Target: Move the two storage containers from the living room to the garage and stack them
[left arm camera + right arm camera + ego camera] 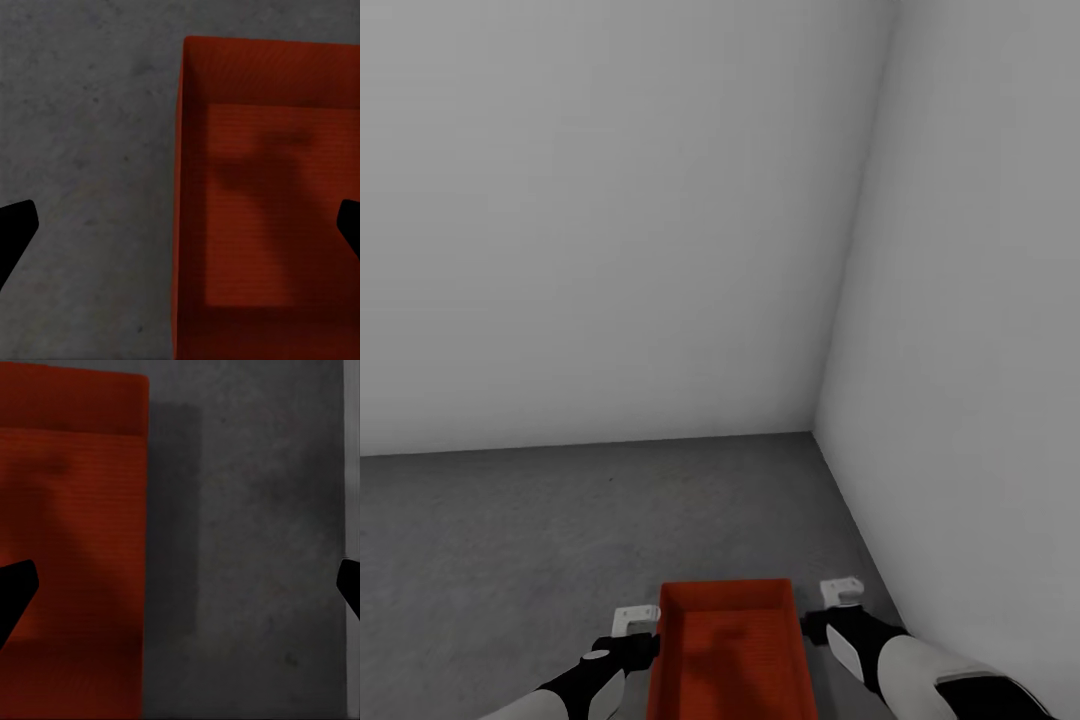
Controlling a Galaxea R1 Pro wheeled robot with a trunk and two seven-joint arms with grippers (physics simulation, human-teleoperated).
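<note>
I have one red-orange, open-topped, shallow rectangular plastic container (730,655) at the 6 o'clock edge of my head view, over the dark grey speckled concrete floor (510,540) of the garage, close to the corner where two plain white walls (610,200) meet.

Its long axis runs from 6 toward 12 o'clock, straight away from me. The left gripper (635,620) sits beside its left long wall at about 9 o'clock from the container's middle, and the right gripper (840,592) beside its right long wall at about 3 o'clock. So the container lies between the two arms, each about equally near.

In the left wrist view the dark fingertips (15,229) stand wide apart, one over the concrete and one over the container's inside (270,202), astride the left wall. The right wrist view shows the same spread, fingertips (15,589) astride the right wall (142,547).

The container rests on the floor.

I judge the next move is to back away from the container, with both grippers left open.
</note>
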